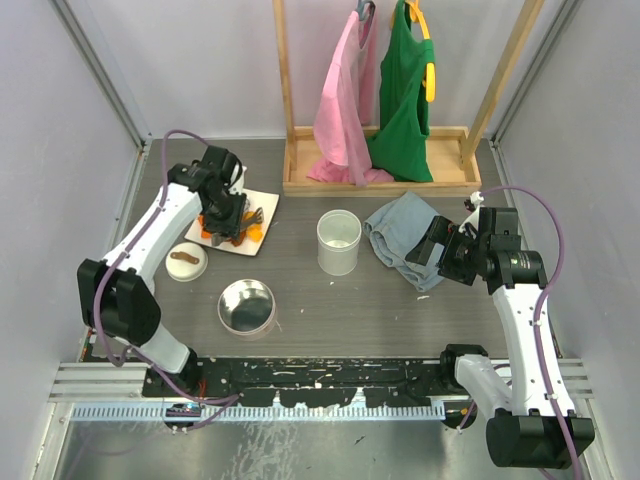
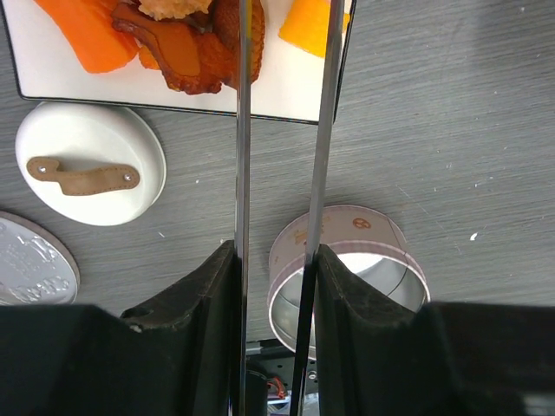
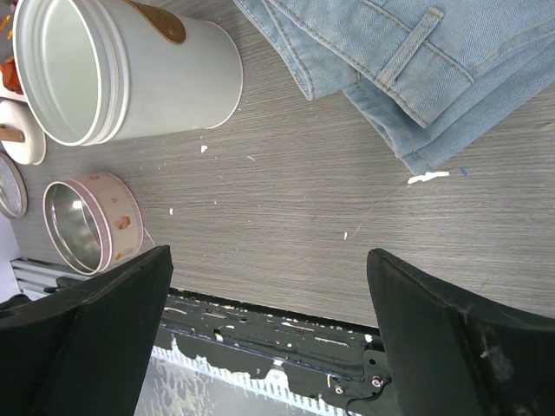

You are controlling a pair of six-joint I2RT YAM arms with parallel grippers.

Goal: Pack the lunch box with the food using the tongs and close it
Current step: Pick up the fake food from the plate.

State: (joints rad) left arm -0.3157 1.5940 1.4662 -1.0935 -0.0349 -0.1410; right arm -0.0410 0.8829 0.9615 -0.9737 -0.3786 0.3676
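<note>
We are starting at the left pincer (image 2: pixel 276 260). Its two dark fingers (image 2: pixel 195 299) are pressing from outside on the two slim arms of the tongs (image 2: pixel 242 147), so it is gripping the tongs, and the arms are standing slightly apart. The tongs are reaching away from the fingers, over the near rim of the white plate (image 2: pixel 173 100) and across the food (image 2: pixel 186 43). Their tips are running out of the top of the wrist view, so we cannot tell whether they are touching any piece. The food is lying heaped on the plate at the back left of the bench (image 1: pixel 400 310), in orange and dark reddish-brown pieces.

Just beside the plate, a white lid (image 2: pixel 91 147) with a brown strap handle is resting flat. Nearer the arm bases, a round pink-walled tin (image 2: pixel 347 234) is sitting open, and a silver disc (image 2: pixel 26 260) is showing at the frame edge.

The right pincer (image 3: pixel 269 256) is standing wide open with nothing between its fingers. It is hanging over bare bench beside the folded jeans (image 3: pixel 408 61).

The lunch box (image 1: pixel 338 242), tall, white and open-topped, is standing upright mid-bench between the plate and the jeans. A wooden rack (image 1: pixel 375 170) with a pink and a green garment is standing behind.
</note>
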